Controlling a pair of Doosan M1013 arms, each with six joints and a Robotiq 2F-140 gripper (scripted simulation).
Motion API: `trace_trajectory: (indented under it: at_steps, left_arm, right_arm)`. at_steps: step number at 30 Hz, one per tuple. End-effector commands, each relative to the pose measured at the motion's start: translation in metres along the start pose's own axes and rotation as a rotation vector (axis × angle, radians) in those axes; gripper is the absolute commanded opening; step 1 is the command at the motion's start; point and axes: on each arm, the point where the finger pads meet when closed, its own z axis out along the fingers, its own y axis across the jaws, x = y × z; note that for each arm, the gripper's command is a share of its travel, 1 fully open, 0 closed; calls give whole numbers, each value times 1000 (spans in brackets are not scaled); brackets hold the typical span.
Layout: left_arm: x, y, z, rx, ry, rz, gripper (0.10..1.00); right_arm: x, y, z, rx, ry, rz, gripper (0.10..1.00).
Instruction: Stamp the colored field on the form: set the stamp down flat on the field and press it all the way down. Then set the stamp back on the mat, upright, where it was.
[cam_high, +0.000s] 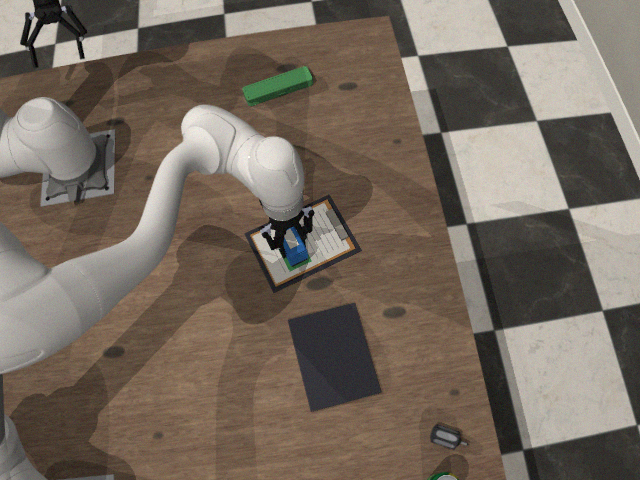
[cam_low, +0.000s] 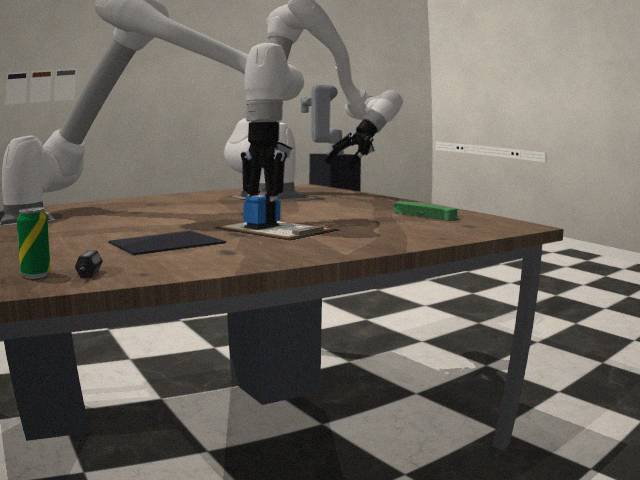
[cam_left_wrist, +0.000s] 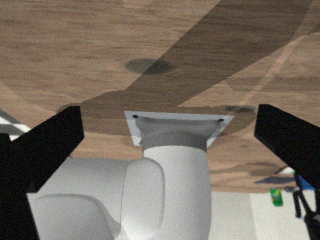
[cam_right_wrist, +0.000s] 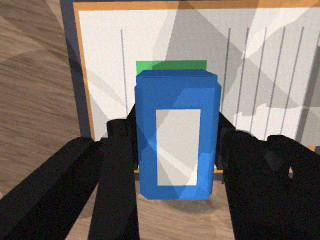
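1 arm, right, reaching down over form (cam_high: 324, 229) (cam_low: 305, 227) (cam_right_wrist: 210, 50), jaws (cam_high: 287, 238) (cam_low: 263, 195) pointing downward, partly closed around blue stamp (cam_high: 295, 250) (cam_low: 255, 210) (cam_right_wrist: 177, 92)

In the top view we see only part of the can (cam_high: 443, 476), cut off by the bottom edge. From the right wrist, the stamp (cam_right_wrist: 177, 145) hides much of the green field (cam_right_wrist: 171, 65), and we cannot make out its underside.
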Motion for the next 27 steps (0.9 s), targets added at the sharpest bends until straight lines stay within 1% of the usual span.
trace_trajectory:
  at_steps: [1, 18, 24, 27]
  left_arm:
    - [1, 2, -4, -9, 2, 5, 1000]
    - [1, 2, -4, -9, 2, 5, 1000]
    - [1, 2, -4, -9, 2, 5, 1000]
    - [1, 2, -4, -9, 2, 5, 1000]
  right_arm:
    - [1, -1, 6, 1, 0, 6, 267]
    - [1, -1, 5, 1, -1, 6, 267]
    - [2, 1, -13, -2, 1, 6, 267]
    - [1, 0, -15, -1, 1, 6, 267]
